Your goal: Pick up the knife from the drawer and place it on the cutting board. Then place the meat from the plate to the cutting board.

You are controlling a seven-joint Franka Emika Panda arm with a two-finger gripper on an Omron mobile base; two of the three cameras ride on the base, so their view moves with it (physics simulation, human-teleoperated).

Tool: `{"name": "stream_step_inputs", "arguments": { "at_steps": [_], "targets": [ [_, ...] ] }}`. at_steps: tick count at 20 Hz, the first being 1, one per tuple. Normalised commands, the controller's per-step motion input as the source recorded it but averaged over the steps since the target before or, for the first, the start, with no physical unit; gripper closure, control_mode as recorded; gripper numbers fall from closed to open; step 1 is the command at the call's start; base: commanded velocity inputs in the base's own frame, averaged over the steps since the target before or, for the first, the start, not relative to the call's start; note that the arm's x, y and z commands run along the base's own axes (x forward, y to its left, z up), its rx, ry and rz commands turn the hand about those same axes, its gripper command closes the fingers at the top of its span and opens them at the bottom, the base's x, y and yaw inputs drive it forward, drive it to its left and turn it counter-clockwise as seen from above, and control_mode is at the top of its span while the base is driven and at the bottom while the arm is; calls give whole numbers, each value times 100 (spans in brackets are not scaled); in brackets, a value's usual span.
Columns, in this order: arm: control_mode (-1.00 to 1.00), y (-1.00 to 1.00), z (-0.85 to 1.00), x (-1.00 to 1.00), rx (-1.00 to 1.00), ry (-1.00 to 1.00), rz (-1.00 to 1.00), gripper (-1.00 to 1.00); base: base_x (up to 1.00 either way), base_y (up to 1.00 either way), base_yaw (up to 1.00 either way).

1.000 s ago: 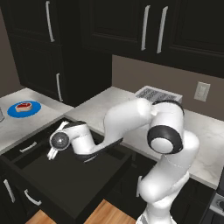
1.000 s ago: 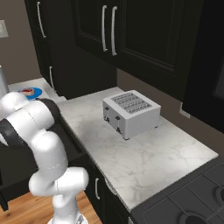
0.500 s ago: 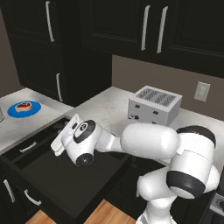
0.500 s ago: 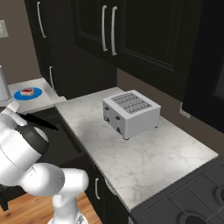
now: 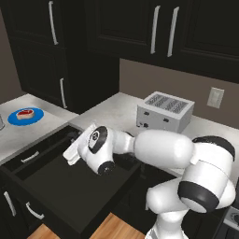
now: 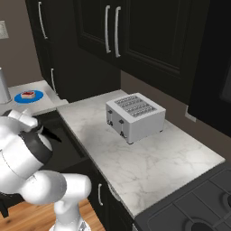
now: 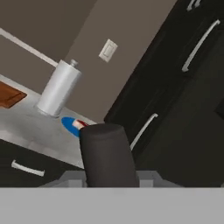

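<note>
on blue plate sits meat, drawer open w/ dark interior, end effector grip unclear

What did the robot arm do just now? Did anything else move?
The arm swung round and stretched lower over the open drawer, so the toaster it had been hiding can be seen. Its pincer has a dark thing between its tips, though what it is can't be told. The meat stayed on the plate, and the drawer stayed open.
</note>
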Motion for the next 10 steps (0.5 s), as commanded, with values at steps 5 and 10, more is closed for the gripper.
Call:
{"name": "stream_step_inputs", "arguments": {
  "at_steps": [5,10],
  "targets": [
    [-100,0,100,2,8,47,-9,100,0,0,0],
    [-100,8,91,24,1,49,-15,100,0,0,0]
  ]
}}
